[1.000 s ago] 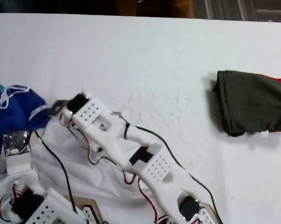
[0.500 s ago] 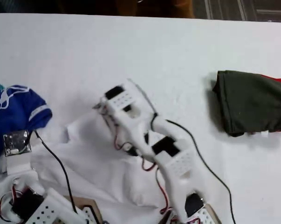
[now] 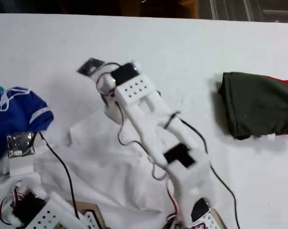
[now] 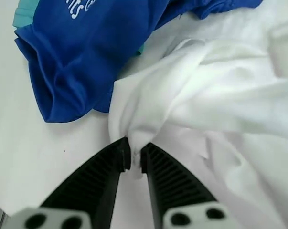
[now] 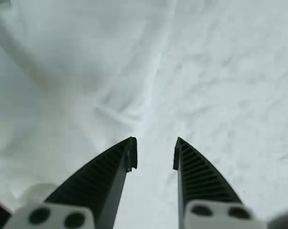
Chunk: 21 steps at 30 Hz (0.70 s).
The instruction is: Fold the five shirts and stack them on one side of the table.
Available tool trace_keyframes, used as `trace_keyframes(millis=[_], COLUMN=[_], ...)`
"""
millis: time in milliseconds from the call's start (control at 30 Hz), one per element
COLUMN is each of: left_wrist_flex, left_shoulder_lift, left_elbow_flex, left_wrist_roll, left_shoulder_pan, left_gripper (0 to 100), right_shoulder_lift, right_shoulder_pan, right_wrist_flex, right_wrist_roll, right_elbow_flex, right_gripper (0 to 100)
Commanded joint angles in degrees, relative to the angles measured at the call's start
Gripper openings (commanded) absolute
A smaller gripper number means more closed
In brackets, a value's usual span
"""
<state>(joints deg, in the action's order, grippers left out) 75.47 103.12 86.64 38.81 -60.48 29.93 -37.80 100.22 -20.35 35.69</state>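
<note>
Table (image 3: pixel 182 43): white shirt (image 3: pixel 101 167) crumpled at near-left corner, touching blue shirt (image 3: pixel 15 112) at left edge; folded stack (image 3: pixel 258 105) at right edge. Your left gripper (image 4: pixel 134 160) clamped on white shirt fold. Your right gripper (image 5: pixel 153 152): jaws apart, directly over shirt's far edge. Judged nearer arm for next pinch.

A white table (image 3: pixel 182 43) with a slightly rough, pebbled surface takes up nearly the whole high view, lit evenly and softly. Beyond its far edge runs a dark strip (image 3: pixel 38 5) of the room, with a brown shape (image 3: pixel 158 6) near the middle. Grey panels (image 3: pixel 258 8) crossed by pale lines lie toward one corner.
</note>
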Motion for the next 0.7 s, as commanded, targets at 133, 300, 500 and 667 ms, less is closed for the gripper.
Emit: trace_keyframes(millis=[133,300,500,667], left_wrist_flex=[-0.1,-0.1,-0.1,-0.1], left_shoulder_lift=[1.2,1.2,1.2,1.3], left_elbow_flex=[-0.3,-0.3,-0.3,-0.3], left_wrist_roll=[-0.3,-0.2,-0.2,-0.2], left_shoulder_pan=[0.6,0.6,0.7,0.5], left_gripper=[3,3,3,3], right_shoulder_lift=[26.9,31.0,32.4,36.4], right_shoulder_pan=[-0.7,-2.4,-3.7,-2.8], right_wrist_flex=[1.3,1.1,0.6,0.7], right_wrist_roll=[-0.7,-5.4,-14.4,-18.4], right_elbow_flex=[37.1,44.2,42.7,39.3], right_gripper=[14.0,14.0,14.0,14.0])
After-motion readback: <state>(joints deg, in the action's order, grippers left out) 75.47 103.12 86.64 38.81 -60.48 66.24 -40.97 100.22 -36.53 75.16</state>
